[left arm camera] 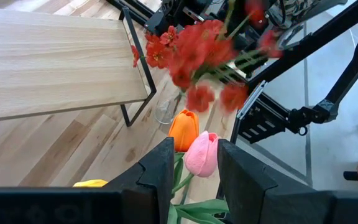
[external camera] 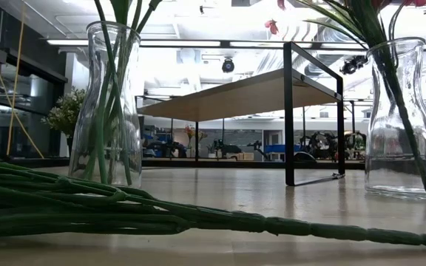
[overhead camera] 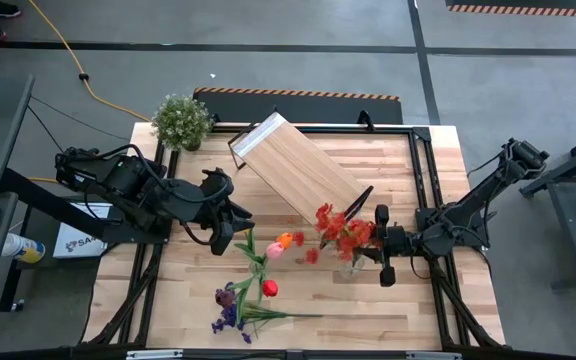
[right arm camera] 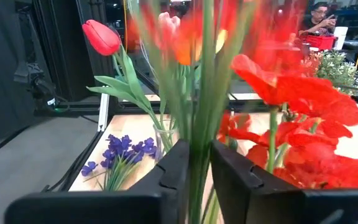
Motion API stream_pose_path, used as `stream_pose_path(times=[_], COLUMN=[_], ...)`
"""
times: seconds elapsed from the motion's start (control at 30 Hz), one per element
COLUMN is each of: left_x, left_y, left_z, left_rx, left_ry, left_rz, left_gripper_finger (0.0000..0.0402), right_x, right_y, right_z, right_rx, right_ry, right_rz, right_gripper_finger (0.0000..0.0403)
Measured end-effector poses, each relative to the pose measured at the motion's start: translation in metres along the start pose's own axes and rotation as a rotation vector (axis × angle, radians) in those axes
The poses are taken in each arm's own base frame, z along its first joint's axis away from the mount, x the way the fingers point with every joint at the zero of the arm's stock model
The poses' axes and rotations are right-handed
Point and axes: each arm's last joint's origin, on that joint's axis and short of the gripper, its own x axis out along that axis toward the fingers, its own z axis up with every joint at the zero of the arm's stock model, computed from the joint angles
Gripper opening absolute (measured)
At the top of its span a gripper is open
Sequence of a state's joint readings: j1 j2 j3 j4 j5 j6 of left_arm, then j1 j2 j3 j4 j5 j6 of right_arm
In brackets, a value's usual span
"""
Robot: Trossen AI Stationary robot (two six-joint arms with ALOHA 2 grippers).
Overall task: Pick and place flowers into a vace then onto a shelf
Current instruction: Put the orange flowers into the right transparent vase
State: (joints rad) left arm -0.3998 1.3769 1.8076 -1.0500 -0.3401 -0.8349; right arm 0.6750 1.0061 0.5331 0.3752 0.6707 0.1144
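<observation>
Two glass vases stand on the table. The left vase holds tulips: orange, pink and red. My left gripper reaches in from the table's left, with nothing between its fingers. The right vase holds red sprays, and my right gripper is shut on their stems. A purple spray lies on the table near the front edge. The shelf stands behind the vases. My left gripper is part open and empty, with the tulips beyond its fingertips. It comes from the table's left, slanting down. The tulips stand upright with their lower ends in the left vase. My right gripper pinches a green stem of the red sprays between its two fingers, below the blossoms. The fingers come level from the table's right and lie across the stem. The stem stands upright, its lower end in the right vase.
A bushy potted plant stands at the table's far left corner. Long green stems lie along the front of the table. The shelf's black frame legs stand between the vases. A person sits in the room beyond.
</observation>
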Motion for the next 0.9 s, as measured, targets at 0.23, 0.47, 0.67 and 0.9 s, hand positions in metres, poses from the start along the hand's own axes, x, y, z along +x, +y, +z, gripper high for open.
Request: stream_pose_path(times=[0.23, 0.47, 0.67, 0.9], left_x=[0.000, 0.000, 0.000, 0.000], left_y=[0.000, 0.000, 0.000, 0.000], left_z=[0.000, 0.000, 0.000, 0.000], left_rx=[0.000, 0.001, 0.022, 0.023], left_ry=[0.000, 0.000, 0.000, -0.001], left_rz=[0.000, 0.000, 0.001, 0.001], left_gripper_finger=[0.0156, 0.0156, 0.0156, 0.0156], right_x=[0.000, -0.005, -0.014, -0.022], right_y=[0.000, -0.001, -0.006, -0.011], right_z=[0.000, 0.007, 0.017, 0.027], right_rx=[-0.001, 0.015, 0.048, 0.067], right_ry=[0.000, -0.023, -0.069, -0.113], right_rz=[0.002, 0.065, 0.112, 0.139], right_gripper_finger=[0.0096, 0.0122, 0.0130, 0.0130])
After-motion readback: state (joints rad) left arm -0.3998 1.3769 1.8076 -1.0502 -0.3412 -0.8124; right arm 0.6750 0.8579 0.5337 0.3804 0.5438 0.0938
